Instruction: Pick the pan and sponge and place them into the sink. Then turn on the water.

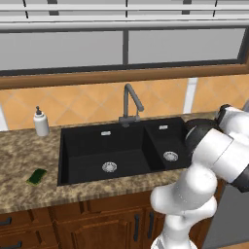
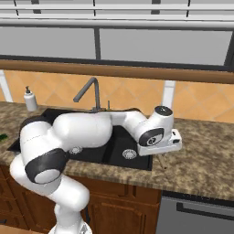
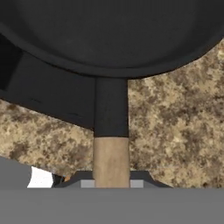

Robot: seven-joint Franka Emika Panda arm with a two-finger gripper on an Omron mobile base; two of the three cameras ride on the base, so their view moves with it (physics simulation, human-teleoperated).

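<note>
The gripper (image 3: 111, 183) is closed on the light-tan wooden handle of the pan (image 3: 109, 35), its two dark finger tips pressed to either side of the handle at the bottom of the hand view. From there the handle runs straight away from the fingers into a black neck and then into the round black pan, which spreads across the top of that view. Under the pan lie the speckled brown granite counter (image 3: 175, 113) and, on one side, the black edge of the sink (image 3: 48, 96). In the right base view the white hand (image 2: 160, 139) hangs over the counter just right of the sink's narrow basin, with the tan handle tip showing below it. In the left base view the black two-basin sink (image 1: 82, 155) sits in the counter with a silver drain in each basin, and the grey faucet (image 1: 130, 104) stands behind it. The green sponge (image 1: 36, 176) lies flat on the counter left of the sink, well apart from the gripper. A white soap dispenser (image 1: 41, 121) stands at the back left.
</note>
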